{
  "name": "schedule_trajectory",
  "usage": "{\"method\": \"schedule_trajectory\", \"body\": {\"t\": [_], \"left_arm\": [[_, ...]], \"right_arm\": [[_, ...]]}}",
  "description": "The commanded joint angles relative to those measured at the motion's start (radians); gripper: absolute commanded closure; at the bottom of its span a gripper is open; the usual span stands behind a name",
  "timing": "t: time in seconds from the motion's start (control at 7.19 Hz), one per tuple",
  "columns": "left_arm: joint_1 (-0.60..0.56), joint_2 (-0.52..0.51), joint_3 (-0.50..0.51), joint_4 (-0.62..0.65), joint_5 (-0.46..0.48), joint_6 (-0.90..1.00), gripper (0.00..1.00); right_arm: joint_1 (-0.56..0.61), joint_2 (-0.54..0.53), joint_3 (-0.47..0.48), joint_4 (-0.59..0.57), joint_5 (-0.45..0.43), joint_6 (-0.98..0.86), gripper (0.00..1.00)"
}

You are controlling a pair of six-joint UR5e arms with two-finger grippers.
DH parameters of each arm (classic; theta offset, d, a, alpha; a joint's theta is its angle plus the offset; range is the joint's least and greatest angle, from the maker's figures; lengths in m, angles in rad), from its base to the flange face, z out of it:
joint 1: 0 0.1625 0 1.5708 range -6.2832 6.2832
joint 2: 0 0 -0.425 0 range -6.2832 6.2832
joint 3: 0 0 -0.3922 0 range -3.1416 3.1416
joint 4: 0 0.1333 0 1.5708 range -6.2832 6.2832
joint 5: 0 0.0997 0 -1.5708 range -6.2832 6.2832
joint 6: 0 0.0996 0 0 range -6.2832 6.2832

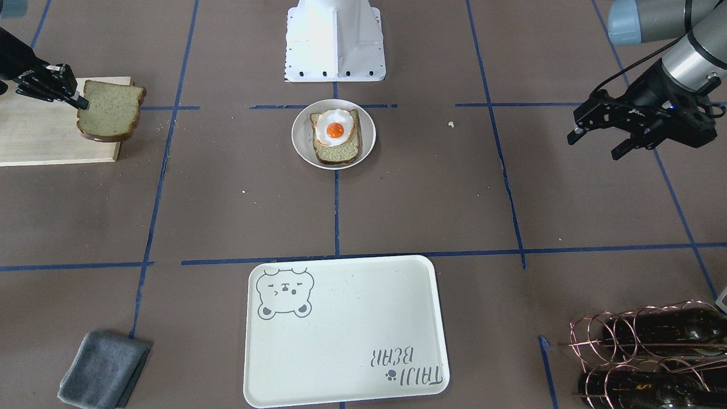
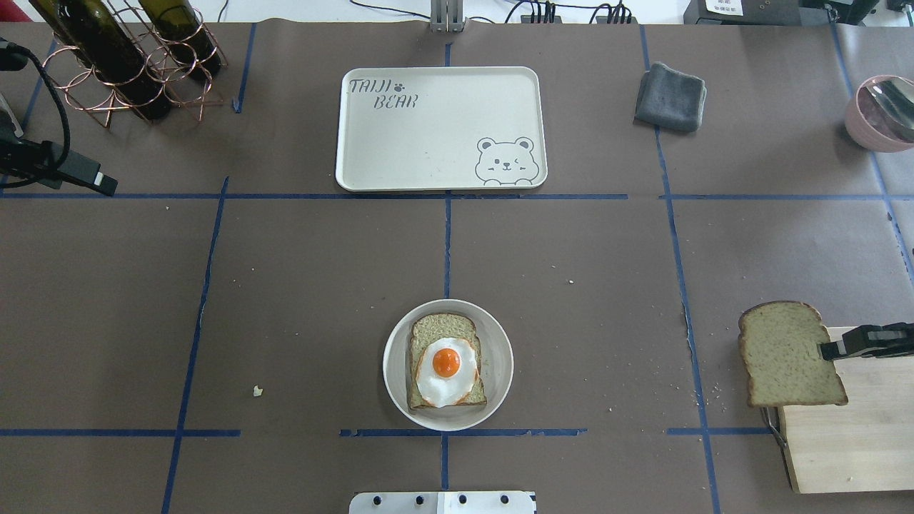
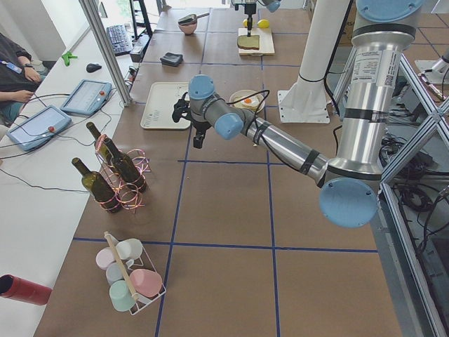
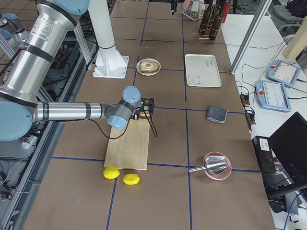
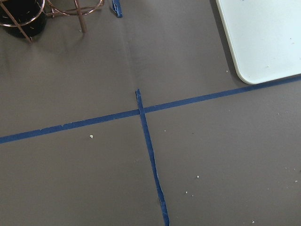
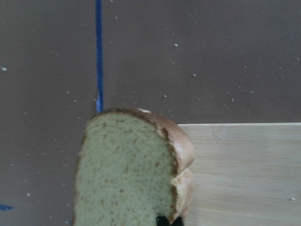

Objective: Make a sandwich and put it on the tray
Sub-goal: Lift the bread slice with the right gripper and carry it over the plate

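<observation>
Bread slice (image 2: 782, 357), pinched by your right gripper (image 2: 828, 350), hangs at a corner of the wooden board (image 2: 850, 442); capping the egg-topped slice (image 2: 443, 327) on the plate (image 2: 500, 371) looks next, square and level, tray (image 2: 428, 143) well beyond. Left gripper (image 1: 595, 145) gapes, idle.

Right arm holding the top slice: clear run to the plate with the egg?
Probably yes. The right gripper holds the bread slice at the wooden board edge, nothing stands between it and the plate, and the left gripper sits far aside.

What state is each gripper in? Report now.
Left gripper: open, empty.
Right gripper: shut on a bread slice.
</observation>
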Motion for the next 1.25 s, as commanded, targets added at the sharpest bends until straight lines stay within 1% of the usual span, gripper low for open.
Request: {"method": "schedule_trajectory", "body": {"t": [0.0, 0.14, 0.28, 0.42, 0.56, 0.7, 0.83, 0.97, 1.11], "left_arm": [[0.0, 0.001, 0.0, 0.0, -0.001, -0.001, 0.0], [0.0, 0.001, 0.0, 0.0, -0.003, -0.002, 0.0], [0.001, -0.002, 0.0, -0.002, -0.003, -0.025, 0.0], [0.001, -0.006, 0.002, -0.002, -0.001, -0.03, 0.0], [0.001, -0.006, 0.006, -0.002, -0.001, -0.03, 0.0], [0.001, -0.006, 0.008, -0.002, -0.001, -0.03, 0.0], [0.001, -0.006, 0.008, -0.002, -0.001, -0.028, 0.0], [0.001, -0.006, 0.01, -0.002, -0.001, -0.028, 0.0], [0.001, -0.003, 0.01, -0.002, -0.001, -0.028, 0.0]], "right_arm": [[0.056, 0.191, -0.008, -0.016, 0.08, 0.088, 1.0], [0.049, 0.366, -0.053, -0.016, 0.076, 0.242, 1.0], [-0.014, 0.483, -0.093, -0.018, 0.051, 0.321, 1.0], [-0.123, 0.556, -0.106, -0.042, -0.055, 0.361, 1.0], [-0.23, 0.631, -0.106, -0.1, -0.182, 0.389, 1.0], [-0.345, 0.677, -0.106, -0.14, -0.295, 0.395, 1.0], [-0.459, 0.696, -0.109, -0.154, -0.414, 0.399, 1.0], [-0.553, 0.726, -0.146, -0.156, -0.523, 0.397, 1.0], [-0.57, 0.771, -0.185, -0.17, -0.539, 0.397, 1.0]]}}
